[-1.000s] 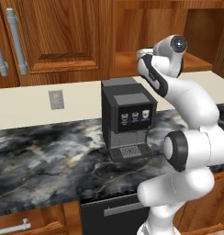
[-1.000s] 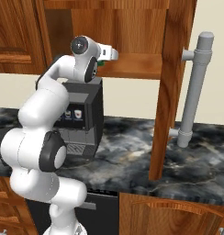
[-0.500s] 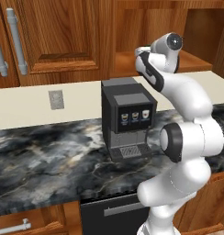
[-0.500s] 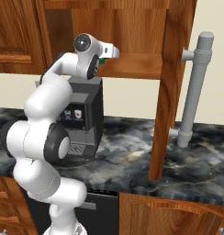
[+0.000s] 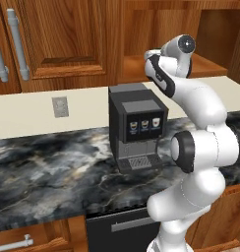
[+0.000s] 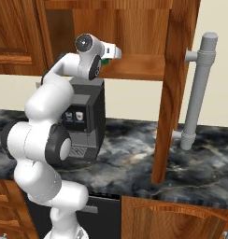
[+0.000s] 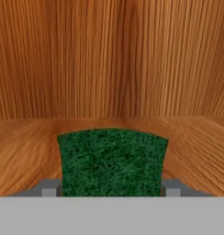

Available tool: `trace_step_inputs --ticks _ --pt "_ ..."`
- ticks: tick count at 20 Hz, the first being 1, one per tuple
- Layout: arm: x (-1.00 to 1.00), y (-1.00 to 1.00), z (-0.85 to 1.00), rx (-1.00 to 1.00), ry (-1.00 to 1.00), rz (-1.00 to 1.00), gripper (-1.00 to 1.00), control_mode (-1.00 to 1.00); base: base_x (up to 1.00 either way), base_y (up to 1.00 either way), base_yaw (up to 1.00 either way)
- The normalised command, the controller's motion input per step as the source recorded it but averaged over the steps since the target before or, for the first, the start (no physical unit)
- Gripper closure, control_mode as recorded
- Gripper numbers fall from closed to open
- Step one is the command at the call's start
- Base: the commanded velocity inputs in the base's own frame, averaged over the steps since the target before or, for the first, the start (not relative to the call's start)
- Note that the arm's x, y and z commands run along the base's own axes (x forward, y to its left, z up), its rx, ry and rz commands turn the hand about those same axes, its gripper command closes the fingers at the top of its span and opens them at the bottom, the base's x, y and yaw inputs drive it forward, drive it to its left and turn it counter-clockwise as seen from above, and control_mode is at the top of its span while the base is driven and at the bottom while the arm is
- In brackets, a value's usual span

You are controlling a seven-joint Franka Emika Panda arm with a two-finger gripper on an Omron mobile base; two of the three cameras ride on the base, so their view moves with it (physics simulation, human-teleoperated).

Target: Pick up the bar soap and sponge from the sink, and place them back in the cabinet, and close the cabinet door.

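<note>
The sponge (image 7: 113,161) lies green side up on the wooden shelf (image 7: 196,147) inside the cabinet (image 6: 134,28), directly between the two fingertips (image 7: 49,187) of the gripper (image 7: 111,187), which flank its near end on either side. The jaws sit just beside the sponge's sides; I cannot tell whether they pinch it or stand slightly apart from it. Below, a coffee machine (image 5: 135,125) stands on the marbled worktop (image 5: 53,167), and the cabinet door (image 6: 174,88) stands open.
</note>
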Motion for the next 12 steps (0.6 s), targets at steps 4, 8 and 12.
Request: trace_step_inputs --ticks 4,8,12 --pt "0.00 0.00 0.00 0.00 0.00 0.00 -1.00 -1.00 0.00 0.00 0.00" --pt "0.00 0.00 0.00 0.00 0.00 0.00 -1.00 -1.00 0.00 0.00 0.00" --pt "-0.13 0.00 0.00 0.00 0.00 0.00 -1.00 -1.00 0.00 0.00 0.00"
